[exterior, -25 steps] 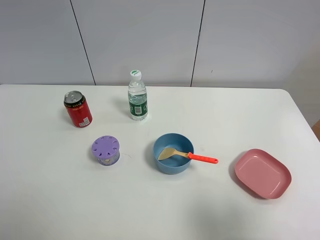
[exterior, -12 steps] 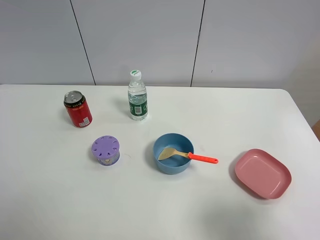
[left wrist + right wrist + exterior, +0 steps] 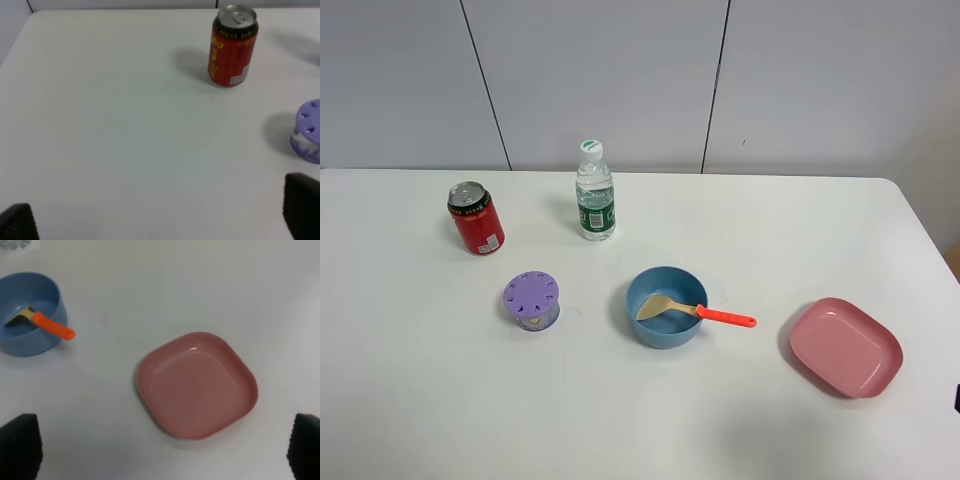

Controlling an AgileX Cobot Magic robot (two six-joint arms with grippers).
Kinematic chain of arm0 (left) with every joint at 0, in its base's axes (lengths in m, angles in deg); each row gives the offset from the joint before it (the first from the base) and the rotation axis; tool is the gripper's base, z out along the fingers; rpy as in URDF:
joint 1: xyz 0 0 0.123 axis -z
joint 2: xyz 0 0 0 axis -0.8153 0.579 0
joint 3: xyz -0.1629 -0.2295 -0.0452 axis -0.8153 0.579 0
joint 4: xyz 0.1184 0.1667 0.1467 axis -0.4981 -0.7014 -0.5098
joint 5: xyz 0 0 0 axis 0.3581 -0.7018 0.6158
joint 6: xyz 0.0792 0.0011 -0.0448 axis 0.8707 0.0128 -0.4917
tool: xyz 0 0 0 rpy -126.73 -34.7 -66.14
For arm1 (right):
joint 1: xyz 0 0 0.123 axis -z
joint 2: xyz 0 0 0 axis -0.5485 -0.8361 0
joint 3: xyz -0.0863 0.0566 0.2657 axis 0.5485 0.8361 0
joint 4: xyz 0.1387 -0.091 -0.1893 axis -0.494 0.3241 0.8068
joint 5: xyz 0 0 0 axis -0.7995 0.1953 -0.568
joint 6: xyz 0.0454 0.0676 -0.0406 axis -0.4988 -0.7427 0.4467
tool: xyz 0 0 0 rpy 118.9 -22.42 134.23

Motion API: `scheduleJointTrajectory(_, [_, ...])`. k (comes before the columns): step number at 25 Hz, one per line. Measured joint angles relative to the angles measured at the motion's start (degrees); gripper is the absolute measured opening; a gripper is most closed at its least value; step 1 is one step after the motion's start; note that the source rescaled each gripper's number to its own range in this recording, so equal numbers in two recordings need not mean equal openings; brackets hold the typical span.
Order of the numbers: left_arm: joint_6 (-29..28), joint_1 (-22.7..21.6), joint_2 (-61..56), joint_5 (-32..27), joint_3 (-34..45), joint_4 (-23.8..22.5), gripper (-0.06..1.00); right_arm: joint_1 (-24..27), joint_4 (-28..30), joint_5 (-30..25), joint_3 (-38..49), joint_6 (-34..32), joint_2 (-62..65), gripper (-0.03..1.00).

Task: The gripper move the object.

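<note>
White table [image 3: 440,400]: spatula [image 3: 695,310] unmoved in bowl [image 3: 665,325]; right gripper [image 3: 957,398] newly at edge, both grippers spread open

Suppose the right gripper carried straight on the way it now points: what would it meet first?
Most likely the shallow pink plastic plate, which lies between the right gripper's two black fingertips in the right wrist view. Depth is unclear there, so it might meet the bare white table instead.

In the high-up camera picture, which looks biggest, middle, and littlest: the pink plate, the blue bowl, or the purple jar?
1. pink plate
2. blue bowl
3. purple jar

All three sit at about the same depth, so the order looks fair.
</note>
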Motion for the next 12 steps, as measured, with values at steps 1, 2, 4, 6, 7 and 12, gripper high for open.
scheduleJointTrajectory(1, [0.00, 0.00, 0.00, 0.00, 0.00, 0.00, 1.00, 0.00, 0.00, 0.00, 0.00, 0.00, 0.46, 0.99])
scheduleJointTrajectory(2, [0.00, 0.00, 0.00, 0.00, 0.00, 0.00, 1.00, 0.00, 0.00, 0.00, 0.00, -0.05, 0.69, 0.99])
scheduleJointTrajectory(4, [0.00, 0.00, 0.00, 0.00, 0.00, 0.00, 1.00, 0.00, 0.00, 0.00, 0.00, -0.02, 0.90, 0.99])
scheduleJointTrajectory(6, [0.00, 0.00, 0.00, 0.00, 0.00, 0.00, 1.00, 0.00, 0.05, 0.00, 0.00, -0.39, 0.96, 0.99])
scheduleJointTrajectory(7, [0.00, 0.00, 0.00, 0.00, 0.00, 0.00, 1.00, 0.00, 0.05, 0.00, 0.00, -0.39, 0.96, 0.99])
scheduleJointTrajectory(12, [0.00, 0.00, 0.00, 0.00, 0.00, 0.00, 1.00, 3.69, 0.05, 0.00, 0.00, -0.43, 1.25, 0.99])
